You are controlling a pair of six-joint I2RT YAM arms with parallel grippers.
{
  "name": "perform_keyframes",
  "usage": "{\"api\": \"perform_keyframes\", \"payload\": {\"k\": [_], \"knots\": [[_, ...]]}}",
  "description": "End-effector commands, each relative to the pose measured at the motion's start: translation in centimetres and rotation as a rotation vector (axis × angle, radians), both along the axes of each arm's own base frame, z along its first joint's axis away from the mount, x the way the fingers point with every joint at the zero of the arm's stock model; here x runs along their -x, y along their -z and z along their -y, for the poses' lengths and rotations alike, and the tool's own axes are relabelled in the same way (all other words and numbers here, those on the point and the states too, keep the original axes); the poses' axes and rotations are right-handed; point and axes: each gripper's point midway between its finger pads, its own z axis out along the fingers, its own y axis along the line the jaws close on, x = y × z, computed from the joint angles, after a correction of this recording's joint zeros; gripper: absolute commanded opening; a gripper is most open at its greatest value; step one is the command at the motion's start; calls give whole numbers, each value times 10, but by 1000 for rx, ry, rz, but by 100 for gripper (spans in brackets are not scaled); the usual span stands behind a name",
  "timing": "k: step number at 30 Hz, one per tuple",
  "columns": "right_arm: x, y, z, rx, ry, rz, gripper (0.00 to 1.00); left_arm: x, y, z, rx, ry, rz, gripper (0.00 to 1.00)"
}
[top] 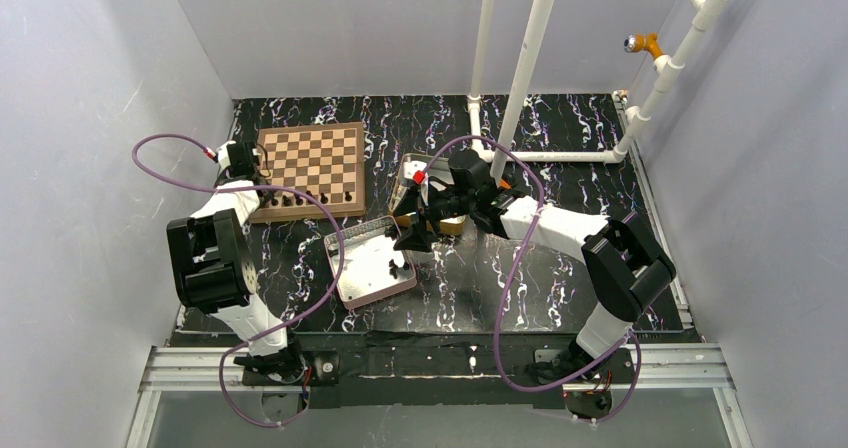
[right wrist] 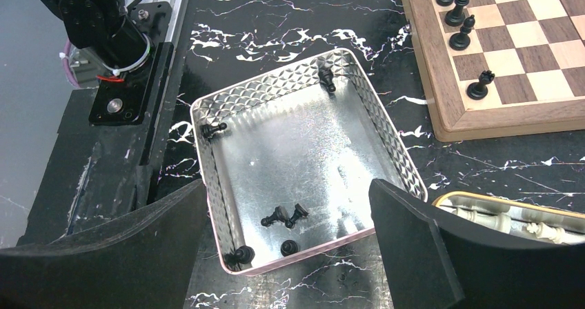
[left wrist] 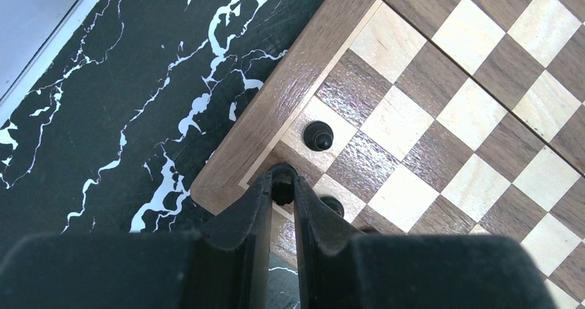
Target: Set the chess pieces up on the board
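Observation:
The wooden board (top: 310, 163) lies at the back left, with a row of black chess pieces (top: 305, 199) along its near edge. My left gripper (top: 262, 196) is at the board's near-left corner. In the left wrist view it (left wrist: 283, 178) is shut on a black piece (left wrist: 283, 190) over the corner square, next to two standing pawns (left wrist: 318, 136). My right gripper (right wrist: 286, 198) is open and empty above the far-right corner of a metal tin (right wrist: 207, 171) that holds several loose black pieces (right wrist: 276, 217). The board (right wrist: 441, 102) shows at the upper right there.
A second tin (right wrist: 510, 216) with white pieces sits just right of my right gripper. White pipes (top: 520, 68) stand at the back right. The left arm's base (right wrist: 110, 47) is at the far left of the right wrist view.

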Motion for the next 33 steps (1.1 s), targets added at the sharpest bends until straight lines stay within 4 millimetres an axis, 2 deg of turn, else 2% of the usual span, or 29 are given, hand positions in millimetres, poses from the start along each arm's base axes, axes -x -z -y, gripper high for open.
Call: {"api": "perform_keyframes", "payload": {"k": [1, 8, 18, 25, 27, 33], "knots": [[-10, -27, -7, -67, -3, 59, 94, -6, -11, -5, -1, -19, 21, 6], [-10, -26, -6, -66, -1, 59, 94, -4, -10, -5, 4, -25, 16, 16], [-10, -27, -5, -68, -1, 60, 94, -2, -16, -7, -11, -32, 14, 21], [-9, -29, -5, -71, -4, 62, 94, -1, -27, -10, -29, -37, 23, 33], [-9, -29, -4, -73, -6, 62, 94, 0, -38, -12, -43, -38, 33, 39], [-6, -30, -4, -76, -31, 92, 94, 20, -77, -11, -68, -51, 53, 72]]}}
